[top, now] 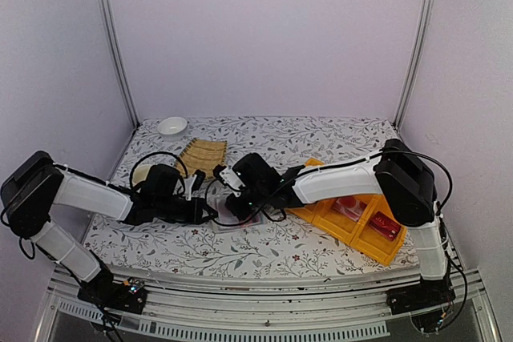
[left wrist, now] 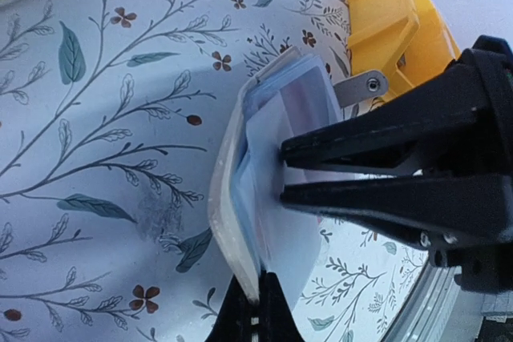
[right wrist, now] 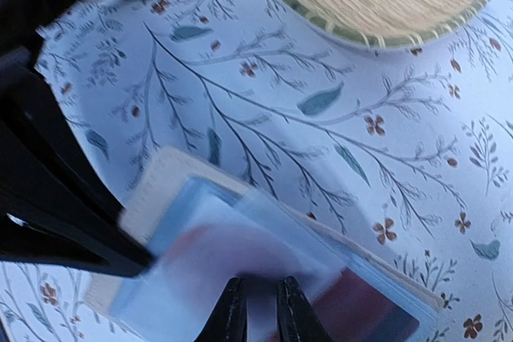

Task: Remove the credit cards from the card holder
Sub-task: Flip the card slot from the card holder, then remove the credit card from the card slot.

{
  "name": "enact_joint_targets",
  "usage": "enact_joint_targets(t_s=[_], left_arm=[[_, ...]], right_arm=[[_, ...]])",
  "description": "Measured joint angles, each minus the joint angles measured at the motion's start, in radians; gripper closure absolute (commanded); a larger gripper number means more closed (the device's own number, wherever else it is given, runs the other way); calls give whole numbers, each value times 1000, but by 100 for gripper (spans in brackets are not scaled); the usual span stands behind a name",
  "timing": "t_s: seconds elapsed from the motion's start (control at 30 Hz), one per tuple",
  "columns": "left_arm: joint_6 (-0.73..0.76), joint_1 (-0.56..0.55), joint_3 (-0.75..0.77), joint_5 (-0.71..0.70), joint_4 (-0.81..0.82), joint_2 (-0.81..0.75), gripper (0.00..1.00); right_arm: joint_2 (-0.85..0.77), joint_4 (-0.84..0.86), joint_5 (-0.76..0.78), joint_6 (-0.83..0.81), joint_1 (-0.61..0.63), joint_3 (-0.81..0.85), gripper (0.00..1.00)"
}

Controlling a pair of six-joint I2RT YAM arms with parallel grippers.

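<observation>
The beige card holder point(left wrist: 223, 198) lies open between both arms, its grey-blue pockets facing the right arm. My left gripper point(left wrist: 258, 294) is shut on its beige edge. From the right, my right gripper's fingers are apart at the pockets, with no card between them. In the right wrist view the right gripper's parted fingers are in front of a blurred whitish card point(right wrist: 224, 254), which has a red patch, over the card holder point(right wrist: 152, 178). From above, the left gripper point(top: 199, 210) and right gripper point(top: 230, 207) meet at the card holder point(top: 225, 219). No teal card shows.
Yellow trays point(top: 353, 222) with red items sit just right of the right gripper, close behind it point(left wrist: 393, 22). A woven bamboo mat point(top: 202, 154) lies behind the grippers, a white bowl point(top: 171, 125) at the back left. The table's front edge is near.
</observation>
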Motion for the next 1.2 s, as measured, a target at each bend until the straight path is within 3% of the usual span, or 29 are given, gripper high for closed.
enact_joint_targets(t_s=[0.17,0.27,0.43,0.6,0.9,1.07,1.2], left_arm=[[7,0,1,-19,-22,-1,100],[13,0,1,-24,-35,-10,100],[22,-1,1,-23,-36,-52,100],[29,-2,1,-35,-65,-81,100],[40,-2,1,-55,-80,-66,100],[40,-2,1,-56,-80,-55,100],[40,-2,1,-58,-79,-55,100]], right_arm=[[-2,-92,111,-43,-16,-36,85],[-33,-104,139,-49,-37,-89,75],[-130,-114,34,-117,-72,-157,72],[-152,-127,-37,-134,-77,-103,72],[-243,-174,96,-113,-36,20,71],[-264,-59,-78,-84,18,-2,72],[-217,17,-261,10,-16,-32,72]])
